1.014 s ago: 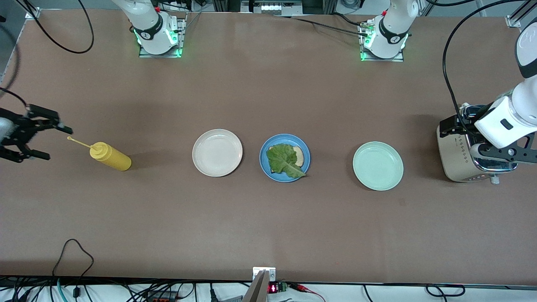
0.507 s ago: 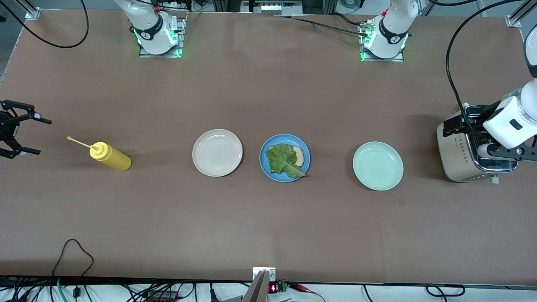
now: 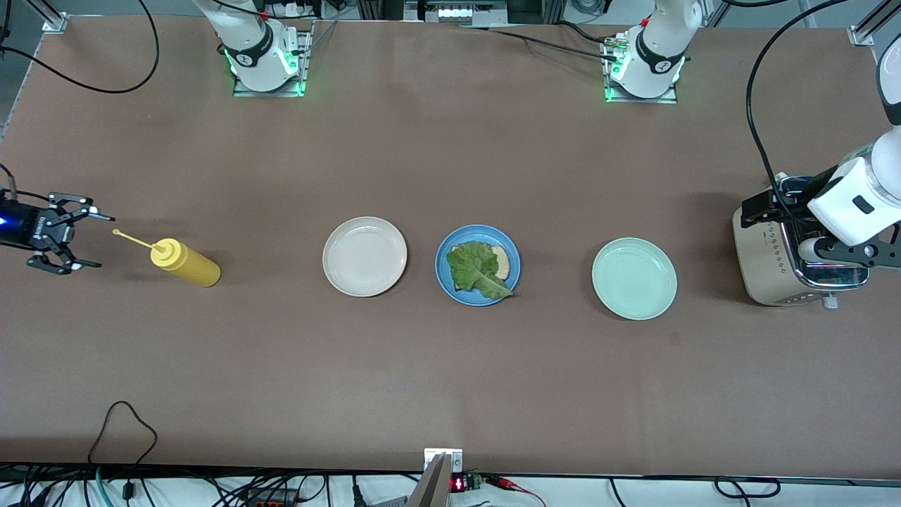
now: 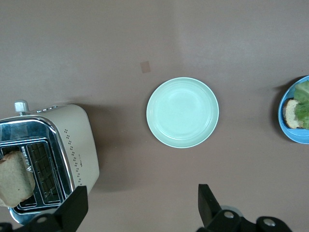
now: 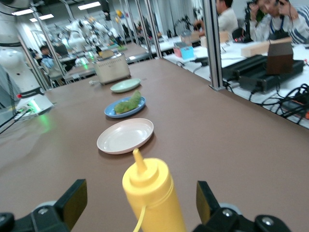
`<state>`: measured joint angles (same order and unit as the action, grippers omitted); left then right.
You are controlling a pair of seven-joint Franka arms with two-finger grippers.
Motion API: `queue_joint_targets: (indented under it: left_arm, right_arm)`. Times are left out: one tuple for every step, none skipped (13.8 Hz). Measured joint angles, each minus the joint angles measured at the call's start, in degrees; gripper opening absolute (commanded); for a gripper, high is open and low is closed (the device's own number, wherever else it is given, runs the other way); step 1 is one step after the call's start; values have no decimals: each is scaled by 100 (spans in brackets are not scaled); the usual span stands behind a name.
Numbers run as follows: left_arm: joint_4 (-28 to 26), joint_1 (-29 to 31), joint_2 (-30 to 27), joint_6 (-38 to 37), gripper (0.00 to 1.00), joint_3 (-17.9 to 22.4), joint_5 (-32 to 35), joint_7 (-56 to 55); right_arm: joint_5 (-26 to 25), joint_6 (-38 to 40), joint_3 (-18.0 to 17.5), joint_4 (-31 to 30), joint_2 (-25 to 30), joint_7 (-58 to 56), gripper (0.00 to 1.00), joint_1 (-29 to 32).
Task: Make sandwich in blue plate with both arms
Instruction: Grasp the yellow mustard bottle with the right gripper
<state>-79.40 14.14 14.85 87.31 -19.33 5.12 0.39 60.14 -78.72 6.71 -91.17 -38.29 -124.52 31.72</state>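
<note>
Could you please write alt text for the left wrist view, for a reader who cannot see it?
The open left gripper hangs above the brown table, beside a cream toaster with a bread slice standing in one slot. An empty mint-green plate lies mid-frame; at the edge shows part of the blue plate holding bread and lettuce.

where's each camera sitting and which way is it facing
Front view: high across the table, facing both arm bases; right gripper near the yellow bottle, left gripper over the toaster.
Left wrist view: looks straight down; open fingers, toaster, mint plate.
Right wrist view: low, looking along the table; open fingers, bottle.
All three share the blue plate.
</note>
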Motion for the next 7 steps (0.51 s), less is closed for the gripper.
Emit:
queue_joint_targets:
  left_arm:
    - [-1,0,0,0,100,0,0,0]
    - [-2,0,0,0,100,0,0,-1]
    - [-3,0,0,0,100,0,0,-1]
    - [-4,0,0,0,100,0,0,-1]
    - [-5,0,0,0,100,0,0,-2]
    - [-7,0,0,0,100,0,0,-2]
    - [-8,0,0,0,100,0,0,-3]
  right_arm:
    - [28,105,0,3,-153,-216,100,58]
    - [46,190,-2,6,-298,-424,100,109]
    - [95,256,-3,6,-432,-631,100,143]
    - [182,303,-5,5,-569,-822,100,161]
    - [232,321,-13,6,-710,-989,100,171]
    - [284,327,-21,6,-856,-1158,100,173]
    - [374,329,-30,7,-1006,-1318,100,173]
